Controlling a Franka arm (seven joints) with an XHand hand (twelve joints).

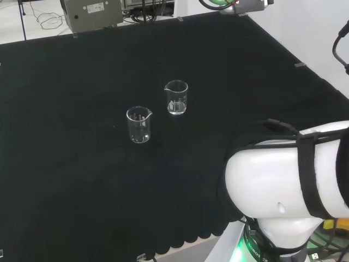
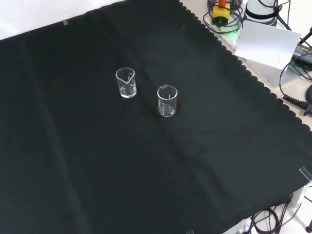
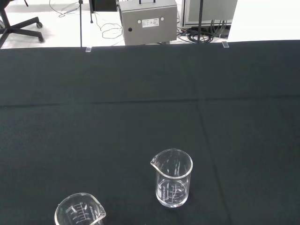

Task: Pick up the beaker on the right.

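Two clear glass beakers, one with a little clear liquid in the bottom, stand upright on the black cloth, a short way apart. In the head view one beaker (image 1: 176, 97) is to the right and a little farther off, and the other beaker (image 1: 139, 124) is to the left and nearer. The front view has the first beaker (image 2: 126, 82) higher and to the left, the second beaker (image 2: 167, 101) lower and to the right. From the wrist view I look down at the first beaker (image 3: 172, 178), with the second beaker (image 3: 79, 215) cut off by the picture's edge. Nothing touches either beaker.
The arm's own white link (image 1: 294, 188) fills the head view's lower right. A grey metal box (image 1: 92, 13) stands beyond the cloth's far edge. In the front view a white panel (image 2: 265, 44) and cables (image 2: 297, 100) lie off the cloth's scalloped edge.
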